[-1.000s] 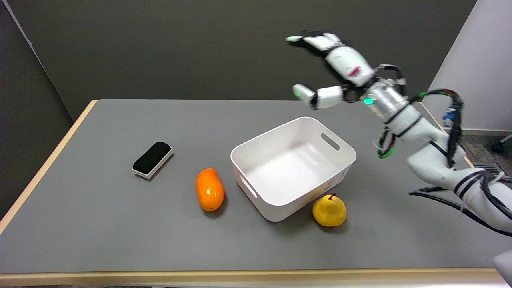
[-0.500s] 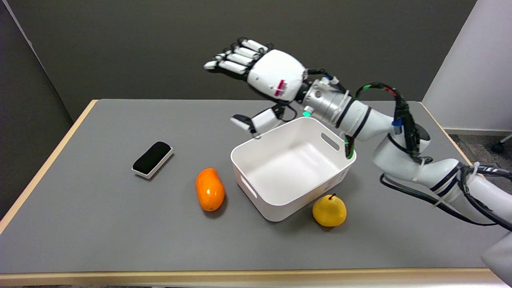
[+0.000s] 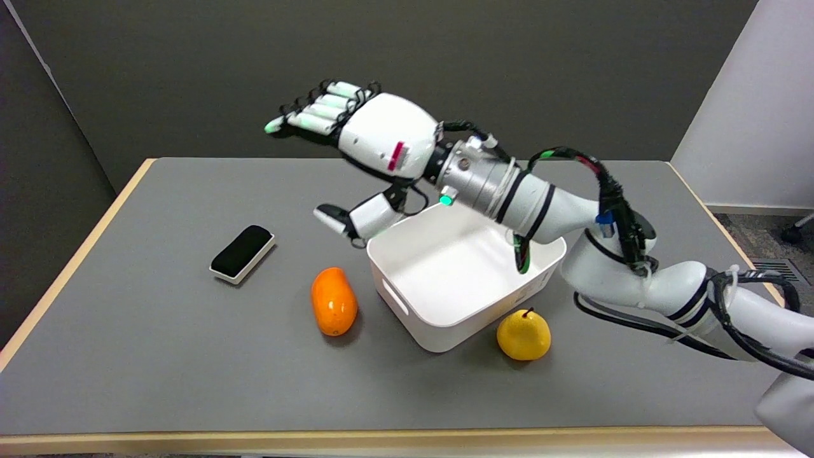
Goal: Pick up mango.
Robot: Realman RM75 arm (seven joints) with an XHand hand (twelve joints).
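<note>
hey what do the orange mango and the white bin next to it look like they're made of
The mango looks like glossy plastic or wax, likely a replica: bright highlights on an even orange skin. The white bin looks like matte moulded plastic, with rounded corners, thin walls and cut-out handles. Neither can be confirmed by sight alone.

Right hand (image 3: 375, 137) farther left, same height
</note>
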